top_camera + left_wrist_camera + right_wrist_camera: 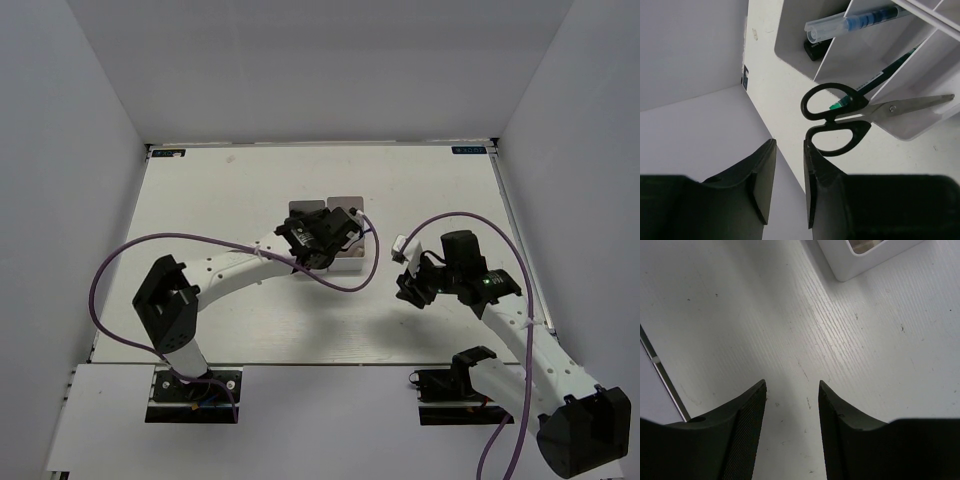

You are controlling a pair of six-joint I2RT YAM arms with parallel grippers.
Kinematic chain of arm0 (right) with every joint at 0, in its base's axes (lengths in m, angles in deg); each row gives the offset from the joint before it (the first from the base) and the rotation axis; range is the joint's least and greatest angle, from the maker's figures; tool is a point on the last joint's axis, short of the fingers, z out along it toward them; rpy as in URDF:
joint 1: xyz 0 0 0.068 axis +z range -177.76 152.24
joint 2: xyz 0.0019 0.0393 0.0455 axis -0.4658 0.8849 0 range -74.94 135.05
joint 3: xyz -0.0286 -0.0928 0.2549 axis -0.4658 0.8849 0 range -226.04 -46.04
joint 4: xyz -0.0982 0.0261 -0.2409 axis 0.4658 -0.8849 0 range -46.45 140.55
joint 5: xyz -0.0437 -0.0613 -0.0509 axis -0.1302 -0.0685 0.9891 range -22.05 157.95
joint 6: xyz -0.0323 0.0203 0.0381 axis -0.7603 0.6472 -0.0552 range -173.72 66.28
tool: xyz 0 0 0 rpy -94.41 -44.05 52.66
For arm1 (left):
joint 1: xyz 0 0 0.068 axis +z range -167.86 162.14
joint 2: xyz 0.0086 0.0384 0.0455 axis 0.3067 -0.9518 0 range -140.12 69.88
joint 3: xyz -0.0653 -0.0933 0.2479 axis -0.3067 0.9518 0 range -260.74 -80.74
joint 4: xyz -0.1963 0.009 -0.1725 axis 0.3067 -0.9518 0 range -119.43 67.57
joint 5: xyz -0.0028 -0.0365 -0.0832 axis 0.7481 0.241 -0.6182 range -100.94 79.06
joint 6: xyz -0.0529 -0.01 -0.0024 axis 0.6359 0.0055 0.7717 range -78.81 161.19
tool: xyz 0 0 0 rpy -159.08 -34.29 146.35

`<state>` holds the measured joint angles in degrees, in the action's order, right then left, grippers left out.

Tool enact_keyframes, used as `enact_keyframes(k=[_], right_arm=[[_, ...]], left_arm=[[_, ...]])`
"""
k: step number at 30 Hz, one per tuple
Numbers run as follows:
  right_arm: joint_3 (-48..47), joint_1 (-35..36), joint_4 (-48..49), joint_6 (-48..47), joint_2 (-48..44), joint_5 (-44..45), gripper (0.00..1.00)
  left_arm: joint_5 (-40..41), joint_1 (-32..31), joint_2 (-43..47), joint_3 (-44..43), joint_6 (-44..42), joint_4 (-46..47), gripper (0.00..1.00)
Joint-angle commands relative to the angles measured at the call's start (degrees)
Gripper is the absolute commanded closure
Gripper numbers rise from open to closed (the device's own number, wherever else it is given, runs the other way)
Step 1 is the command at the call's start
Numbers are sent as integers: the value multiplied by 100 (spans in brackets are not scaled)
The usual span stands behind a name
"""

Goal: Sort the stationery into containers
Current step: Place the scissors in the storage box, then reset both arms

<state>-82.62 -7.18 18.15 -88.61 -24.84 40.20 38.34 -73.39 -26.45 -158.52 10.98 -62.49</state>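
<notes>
left gripper [790,145]: released, empty, just beside the scissor handles
black-handled scissors [860,117]: blades in bins [840,55], handles overhanging the rim
blue pen [860,22]: neighbouring compartment
right gripper [792,385]: parted, empty, over table [865,340]

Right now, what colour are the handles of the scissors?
Black; the scissors show best in the left wrist view.
</notes>
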Motion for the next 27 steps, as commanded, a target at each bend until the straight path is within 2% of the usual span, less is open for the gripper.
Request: enact_keyframes(k=[1,6,8,10,11,12,13,14,15,16,17,18,19,20,21,22,24,25,27], right_arm=[[63,-45,182,18,-98,-29,50],[72,-80,173,53,-115,-38,49],[37,-98,173,114,-115,-20,49],[19,-133,190,141,-124,15,43],[10,-133,199,237,-133,41,41],[2,-133,199,272,-133,50,30],[-16,-150,260,386,-133,137,24],[-25,-151,287,517,-141,242,10],[-16,-151,435,701,-159,322,10],[-33,-159,480,816,-150,566,10],[-51,-151,515,1026,-133,664,10],[-69,-168,698,1272,-115,726,10],[-60,-168,813,1449,-115,1153,10],[-8,-159,954,1668,-133,1392,10],[1,-151,1242,2384,-150,1638,10],[-16,-151,1245,2452,-194,2093,10],[-43,-133,1280,2566,-220,2351,10],[1,-150,1393,2593,-290,2623,10],[72,-168,1421,2698,-326,2669,10]], left_arm=[[170,-55,1,52,156,-11,60],[302,-195,45,-114,191,6,57],[319,-309,176,-272,357,-72,52],[302,-336,264,-623,812,-361,44],[58,-336,456,-738,1016,-493,30],[-92,-310,553,-1017,1531,-1043,22],[-294,-231,789,-1072,2224,-1257,15],[-1366,-161,1140,-1055,2535,-1407,0],[-1847,162,1369,-620,3339,-1470,0],[-2321,313,1920,-355,3530,-1357,0],[-3779,445,2517,274,3662,-956,0],[-4194,838,3089,603,3924,-595,0],[-4546,964,3347,1502,4005,-261,0],[-5176,1087,3602,1781,4032,-136,0],[-5235,1392,4257,2010,4093,-21,0],[-5261,1483,4455,2595,4103,-20,0],[-5358,1746,5094,2916,4068,-64,0],[-5480,2026,5229,3196,4024,-64,0],[-5569,2195,5563,3514,3953,-125,0]])
